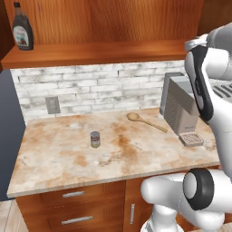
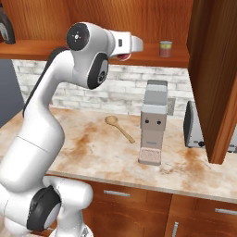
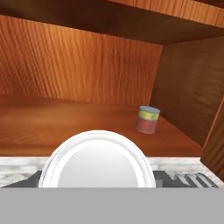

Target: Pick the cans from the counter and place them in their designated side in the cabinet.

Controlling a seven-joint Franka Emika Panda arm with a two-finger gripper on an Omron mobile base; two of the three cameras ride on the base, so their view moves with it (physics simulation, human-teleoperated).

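Observation:
My gripper [image 2: 124,54] is raised to the level of the cabinet's shelf [image 2: 41,48] and is shut on the red can [image 2: 121,57]. That can's round silver top [image 3: 98,162] sits low in the hand view and hides the fingertips. The olive-grey can [image 1: 95,139] stands upright on the counter [image 1: 54,158], left of the middle and far from the gripper. The cabinet's shelf [image 3: 65,118] and its grained wood back lie straight ahead of the hand.
A small pale green-and-pink can [image 3: 147,119] stands on the shelf to the right. A syrup bottle [image 1: 22,31] is at the shelf's left end. On the counter are a wooden spoon [image 1: 145,121], a coffee machine [image 2: 153,120] and a toaster [image 2: 194,125]. An open cabinet door [image 2: 217,78] hangs at the right.

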